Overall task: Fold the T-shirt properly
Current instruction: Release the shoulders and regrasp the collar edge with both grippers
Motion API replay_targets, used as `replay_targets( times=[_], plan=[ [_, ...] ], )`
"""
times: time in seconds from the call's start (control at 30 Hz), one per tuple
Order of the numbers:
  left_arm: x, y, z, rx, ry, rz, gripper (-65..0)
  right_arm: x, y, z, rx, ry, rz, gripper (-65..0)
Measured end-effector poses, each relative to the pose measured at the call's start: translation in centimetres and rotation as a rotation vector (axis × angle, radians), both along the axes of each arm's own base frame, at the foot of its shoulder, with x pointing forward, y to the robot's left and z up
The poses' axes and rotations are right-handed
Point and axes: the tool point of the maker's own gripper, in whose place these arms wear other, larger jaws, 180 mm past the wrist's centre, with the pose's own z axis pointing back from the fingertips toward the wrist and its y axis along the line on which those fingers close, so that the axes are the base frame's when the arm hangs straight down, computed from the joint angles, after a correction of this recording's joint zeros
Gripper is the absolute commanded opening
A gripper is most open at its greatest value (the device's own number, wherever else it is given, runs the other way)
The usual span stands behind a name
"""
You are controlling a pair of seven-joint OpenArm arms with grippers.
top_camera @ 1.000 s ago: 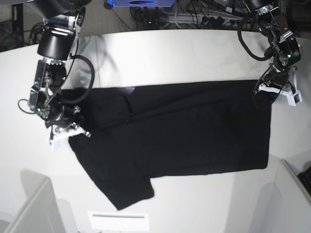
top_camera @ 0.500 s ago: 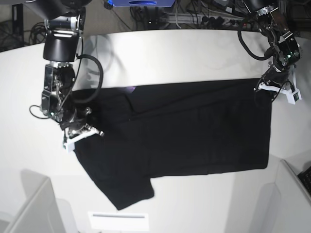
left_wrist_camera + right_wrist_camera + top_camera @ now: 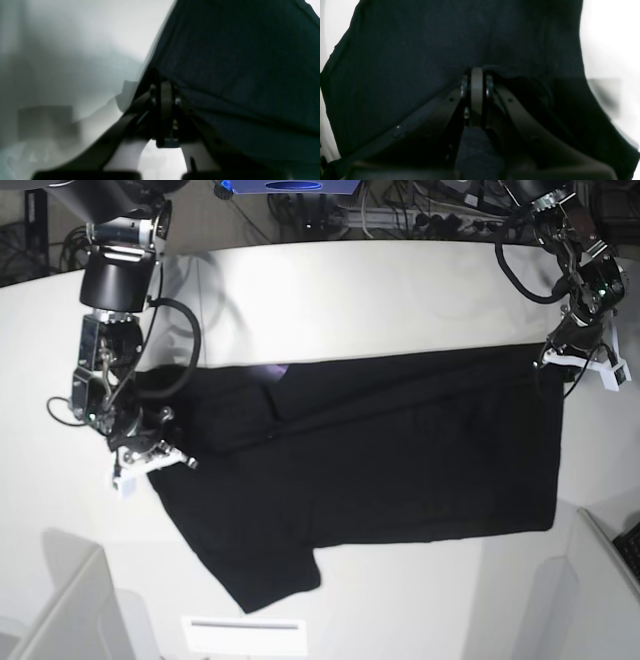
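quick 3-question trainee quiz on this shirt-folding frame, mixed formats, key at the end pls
1. True or false: the T-shirt lies flat on the table with a big print facing up.
2. Multiple choice: the left gripper is at the shirt's A) far corner at the base view's right, B) near sleeve, C) middle.
3. Fill in: the right gripper is ___ on the shirt's edge.

Key:
1. False, the side facing up is plain black.
2. A
3. shut

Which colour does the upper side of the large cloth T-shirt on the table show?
Plain black T-shirt; clearest in the base view.
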Motion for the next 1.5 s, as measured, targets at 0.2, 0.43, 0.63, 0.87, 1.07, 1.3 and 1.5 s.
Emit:
replay_targets(
  times=[0.2, 0.43, 0.63, 0.87, 1.07, 1.3, 1.5],
  plan=[
    [0.6, 0.0, 0.3, 0.0, -0.015, 0.0, -65.0, 0.0, 0.5, -0.1, 0.01, 0.001, 0.003, -65.0],
    [0.6, 0.0, 0.3, -0.001, -0.014, 0.0, -65.0, 0.0, 0.4, -0.1, 0.007, 0.002, 0.003, -65.0],
    [0.6, 0.0, 0.3, 0.0, -0.015, 0.0, -63.4, -0.1, 0.4, -0.1, 0.014, 0.005, -0.001, -46.7],
    [0.8, 0.1, 0.5, 0.0, -0.021, 0.001, -23.0, -0.7, 0.0, -0.5, 0.015, 0.011, -0.016, -38.1],
    [2.2, 0.5, 1.9, 0.013, -0.075, 0.005, -0.2, -2.0, -2.9, 1.3, 0.033, -0.057, -0.161, -38.7],
    [2.7, 0.1, 3.4, 0.069, -0.144, -0.06, 0.0, -6.5, -4.8, 3.2, -0.013, -0.068, -0.289, -35.9],
    [-0.2, 2.1, 6.0, 0.156, -0.181, -0.051, 0.0, -10.6, -4.3, 5.0, 0.016, -0.12, -0.367, -34.2]
  ],
)
